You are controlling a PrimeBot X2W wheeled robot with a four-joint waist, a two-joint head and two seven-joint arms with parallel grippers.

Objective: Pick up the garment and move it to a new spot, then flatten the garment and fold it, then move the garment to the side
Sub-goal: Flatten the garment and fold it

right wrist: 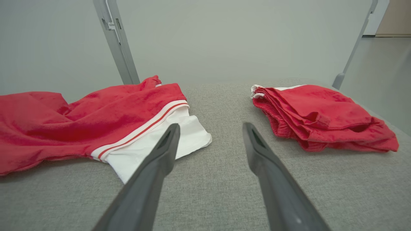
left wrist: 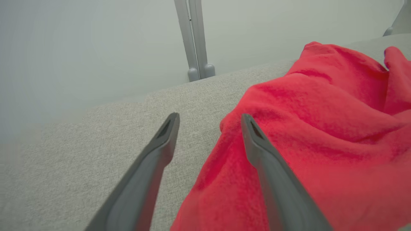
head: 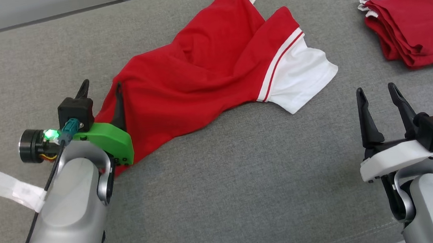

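1. Two tools are in view, both with fingers spread and gripping nothing.
2. The left tool is at the lower-left edge of the garment. In the left wrist view, the left tool has one finger over the red garment and the other over bare bench. The cloth's edge lies between them.
3. The garment is red with a white sleeve. It lies unfolded and rumpled across the middle of the grey bench, with the sleeve pointing right.
4. The right tool is at the lower right over bare bench, apart from the garment. In its wrist view, the right tool has the sleeve ahead on the left.
5. A folded red pile with white trim lies at the bench's far right, well apart from the garment. The right wrist view shows the pile ahead on the right.
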